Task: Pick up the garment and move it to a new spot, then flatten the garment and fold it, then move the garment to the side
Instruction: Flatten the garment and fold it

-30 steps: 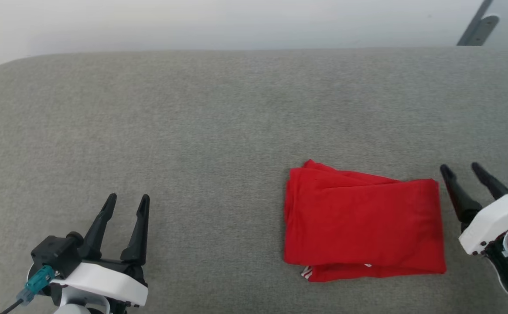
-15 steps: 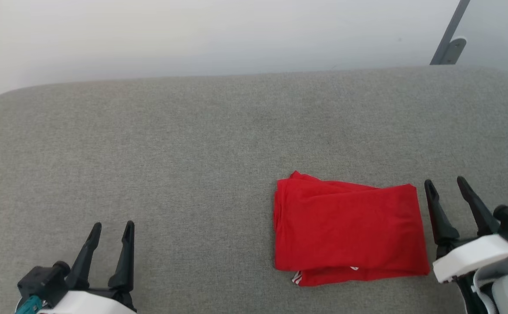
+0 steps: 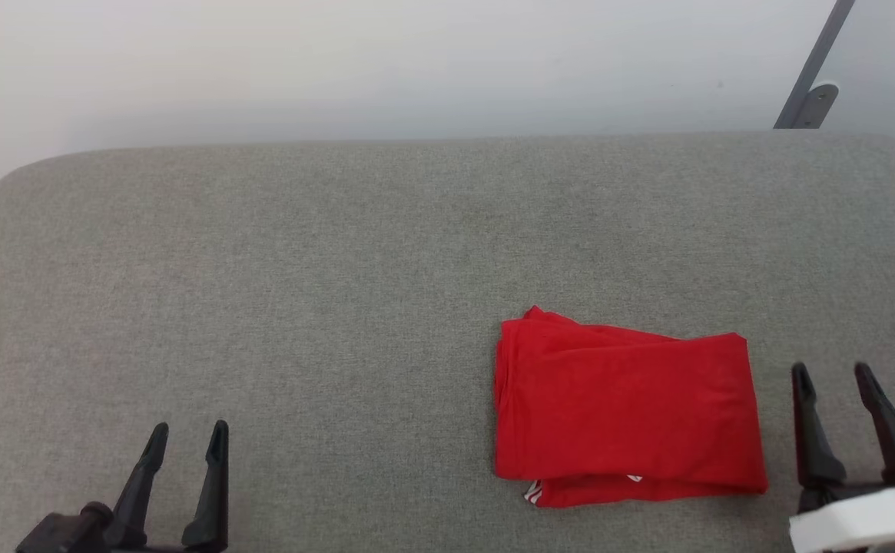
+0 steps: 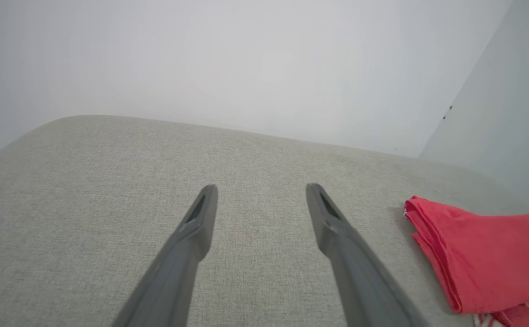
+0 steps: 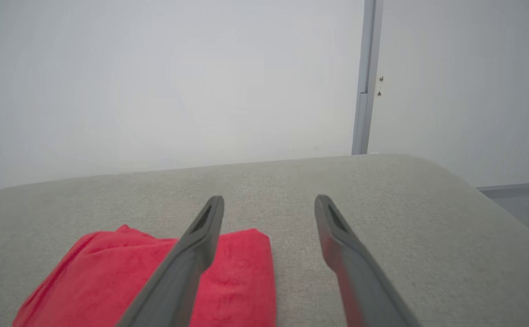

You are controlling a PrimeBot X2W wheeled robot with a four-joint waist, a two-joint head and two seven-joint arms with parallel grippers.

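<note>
The garment (image 3: 624, 411) lies folded into a red rectangle on the grey cushion (image 3: 339, 269), right of centre near the front, with a bit of striped trim showing at its lower left corner. It also shows in the left wrist view as the garment (image 4: 477, 259) at the far right, and in the right wrist view as the garment (image 5: 110, 277) at the lower left. My right gripper (image 3: 833, 375) stands open just right of it, not touching. My left gripper (image 3: 187, 430) stands open at the lower left, far from the cloth. Nothing is between either pair of fingers.
A pale wall (image 3: 416, 61) rises behind the cushion's rounded far edge. A grey metal post (image 3: 812, 77) with a bracket stands at the back right. The cushion's right end (image 5: 496, 213) curves down toward the floor.
The head view has tilted and shifted, showing more wall. Both grippers have drawn back toward the bottom edge; the right one has come away from the garment's right edge. The garment lies as before.
</note>
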